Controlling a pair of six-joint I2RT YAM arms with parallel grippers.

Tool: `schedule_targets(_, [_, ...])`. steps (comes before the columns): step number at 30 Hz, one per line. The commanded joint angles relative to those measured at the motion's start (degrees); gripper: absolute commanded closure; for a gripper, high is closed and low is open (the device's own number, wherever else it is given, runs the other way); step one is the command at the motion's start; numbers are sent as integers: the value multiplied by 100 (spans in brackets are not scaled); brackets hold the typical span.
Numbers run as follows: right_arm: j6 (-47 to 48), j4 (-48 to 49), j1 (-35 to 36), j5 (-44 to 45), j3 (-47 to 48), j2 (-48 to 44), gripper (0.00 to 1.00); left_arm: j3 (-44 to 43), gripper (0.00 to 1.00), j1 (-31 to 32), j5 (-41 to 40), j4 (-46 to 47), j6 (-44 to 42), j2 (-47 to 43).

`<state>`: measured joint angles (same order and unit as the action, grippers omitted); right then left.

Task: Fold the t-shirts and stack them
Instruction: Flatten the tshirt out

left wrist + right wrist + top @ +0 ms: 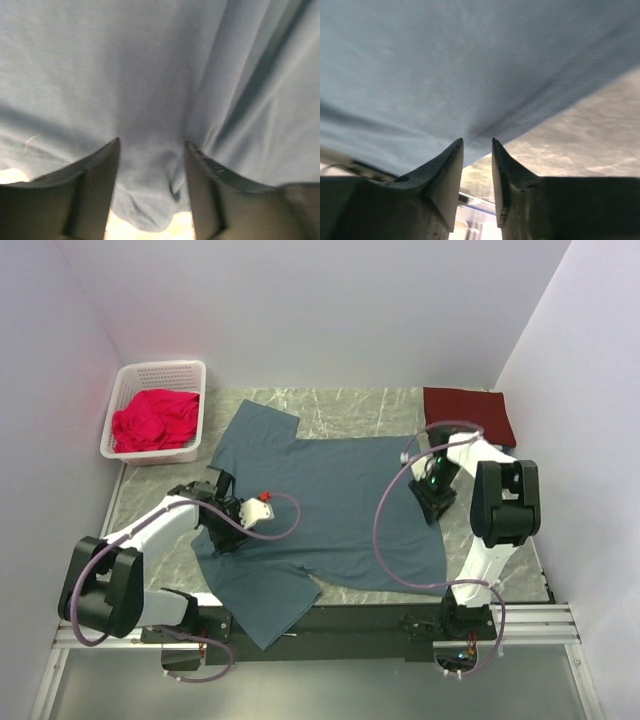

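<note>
The slate blue-grey t-shirt (330,500) lies spread flat across the middle of the table. The dark maroon t-shirt (468,412) sits folded at the back right corner. My left gripper (222,520) is low at the blue shirt's left side. In the left wrist view its fingers stand well apart, and a loose fold of the blue cloth (150,75) sags between them (152,142). My right gripper (433,498) is at the shirt's right edge. Its jaws (477,141) are slightly apart with the shirt's hem (445,65) at the tips and bare table showing through the gap.
A white plastic basket (160,368) holding bright red cloth (152,418) stands at the back left corner. White walls close in the left, back and right sides. The marbled tabletop (350,405) shows behind the shirt and to its right (580,130).
</note>
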<state>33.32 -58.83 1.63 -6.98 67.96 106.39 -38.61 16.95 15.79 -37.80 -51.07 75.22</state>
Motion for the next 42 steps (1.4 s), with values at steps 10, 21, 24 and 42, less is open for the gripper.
schedule_targets(10, [-1925,1136,-374,-331,3117,628,58,-4580,23,-903,680,413,2416,2406])
schedule_targets(21, [-2822,1752,-365,-374,4460,2077,56,-5886,20,-1273,223,713,3243,3850])
schedule_targets(24, [-2919,1901,-356,-330,4585,2315,55,-5939,20,-1282,-14,748,3279,4078])
schedule_targets(42, [-3183,2095,-303,-136,5042,3028,49,-7783,20,-1308,-603,924,3683,5994])
